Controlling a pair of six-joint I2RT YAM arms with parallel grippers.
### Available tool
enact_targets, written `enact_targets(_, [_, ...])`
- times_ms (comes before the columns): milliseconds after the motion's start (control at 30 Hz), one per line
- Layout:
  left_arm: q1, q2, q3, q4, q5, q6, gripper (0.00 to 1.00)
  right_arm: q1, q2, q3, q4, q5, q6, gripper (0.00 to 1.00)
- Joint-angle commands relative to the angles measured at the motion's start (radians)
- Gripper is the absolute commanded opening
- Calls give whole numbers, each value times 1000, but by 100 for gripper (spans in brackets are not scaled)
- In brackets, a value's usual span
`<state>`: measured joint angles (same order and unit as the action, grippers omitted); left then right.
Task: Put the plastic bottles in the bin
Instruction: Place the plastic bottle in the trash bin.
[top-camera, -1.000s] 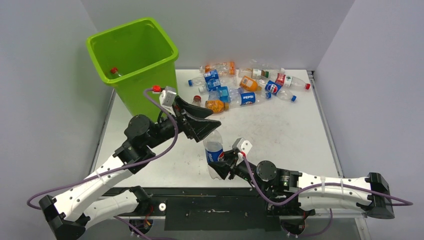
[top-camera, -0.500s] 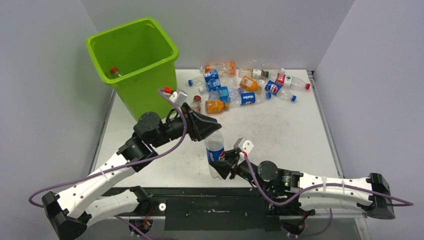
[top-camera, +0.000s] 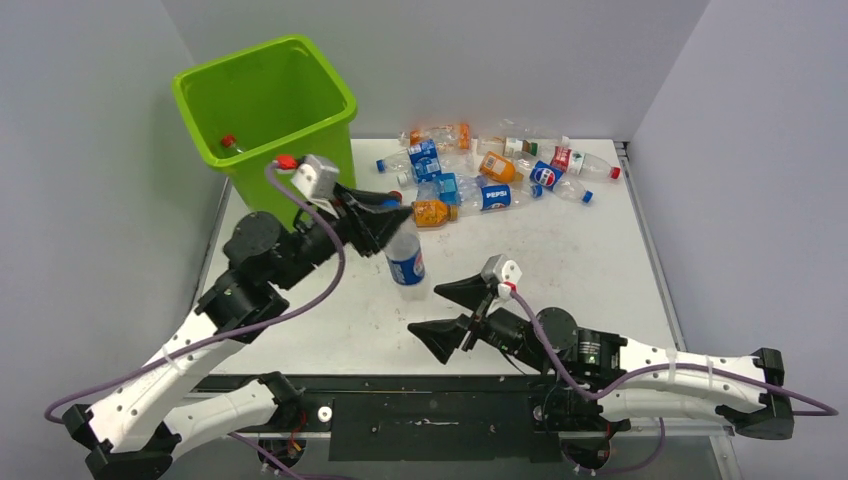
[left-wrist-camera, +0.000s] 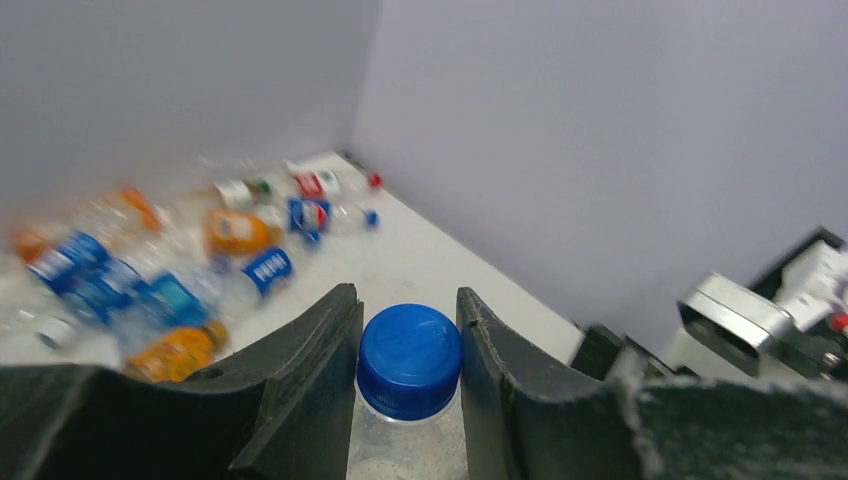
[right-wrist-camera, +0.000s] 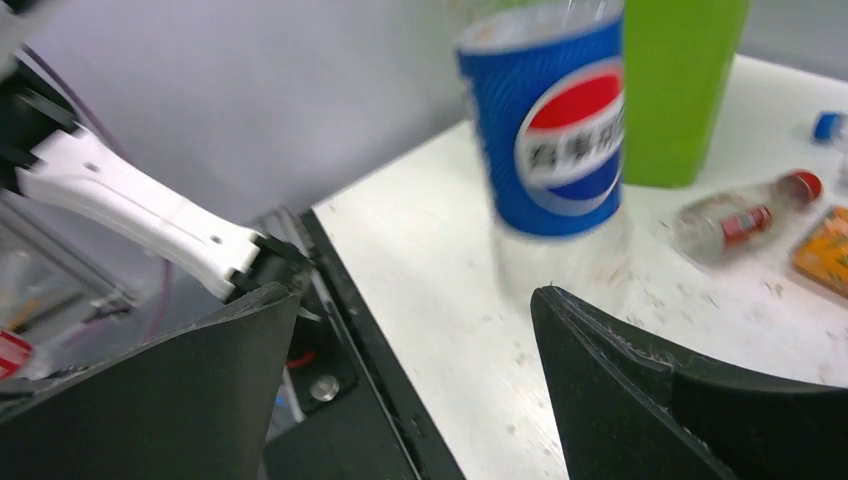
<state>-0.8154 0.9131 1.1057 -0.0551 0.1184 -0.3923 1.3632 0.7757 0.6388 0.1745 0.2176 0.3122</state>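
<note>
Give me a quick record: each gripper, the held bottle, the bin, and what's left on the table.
left gripper: shut on a Pepsi bottle, just under its blue cap
right gripper: open, empty, near the front edge of the table
Pepsi bottle: upright, between bin and right gripper
bin: upright, far left, one red-capped bottle visible inside
loose bottles: pile lying at the table's far side
</note>
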Motion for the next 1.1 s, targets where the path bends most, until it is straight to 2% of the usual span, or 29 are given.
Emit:
enact_targets(0, [43,-48,181,30,-260,258,0,7,-41,114,-36,-127,59,90])
enact_targets(100, [67,-38,241,138,-353,396,0,7,-87,99,-16,-143,76,90])
enact_targets(200, [104,14,320,226,-441,554,0,7,-146,50,-8,-75,70,90])
enact_targets(333, [194,131,510,251,-452,648,0,7,-223,-14,-19,31,74,90])
enact_targets(400, [264,211,615,239,-476,672,0,8,-252,-36,-30,81,77,90])
enact_targets(467, [316,273,679,237,-562,667,0,6,-266,-46,-49,133,80,90])
enact_targets(533, [357,303,691,277,-646,665,0,6,-268,-43,-78,189,85,90])
enact_targets(667, [496,373,689,337,-660,565,0,6,-246,-39,-121,260,96,90])
enact_targets(767, [521,449,691,448,-730,631,1,6,-214,-22,-151,289,95,90])
enact_targets(800, [521,472,695,477,-739,656,9,5,-202,-9,-168,298,92,90])
enact_targets(867, [520,499,715,501,-728,658,59,5,-182,17,-211,319,87,90])
enact_targets(900, [517,506,728,504,-722,640,77,6,-177,26,-223,335,86,90])
enact_targets(933, [508,511,744,501,-713,623,100,4,-176,30,-226,347,87,90])
enact_targets(967, [490,512,756,501,-705,616,97,4,-176,31,-227,362,89,90])
enact_targets(1067, [384,480,751,507,-669,640,96,4,-180,24,-214,411,98,90])
